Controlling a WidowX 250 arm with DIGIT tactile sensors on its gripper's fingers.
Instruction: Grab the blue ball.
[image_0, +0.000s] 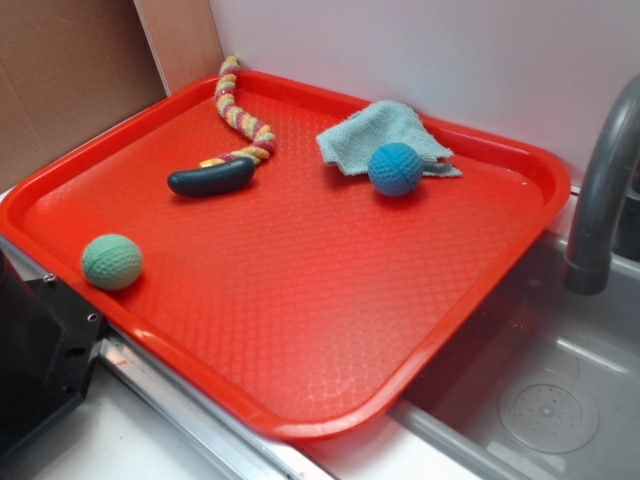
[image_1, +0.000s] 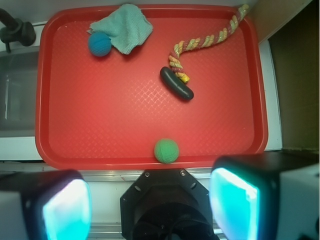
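The blue ball (image_0: 395, 168) (image_1: 99, 43), small and dimpled, rests on the red tray (image_0: 300, 300) (image_1: 100, 125) at its far side, touching the edge of a pale teal cloth (image_0: 380, 135) (image_1: 125, 27). My gripper (image_1: 150, 205) hangs high over the tray's near edge, far from the blue ball. It is open: its two glowing teal pads (image_1: 65, 210) stand wide apart with nothing between them. The exterior view shows only a black part of the robot (image_0: 40, 360) at the lower left.
A mint-green dimpled ball (image_0: 111, 261) (image_1: 166, 150) lies at the tray's near edge. A black cucumber-like toy lies mid-tray against the end of a yellow-pink rope (image_0: 240, 115) (image_1: 210, 39). A grey sink (image_0: 540, 390) with its faucet (image_0: 600, 190) adjoins the tray.
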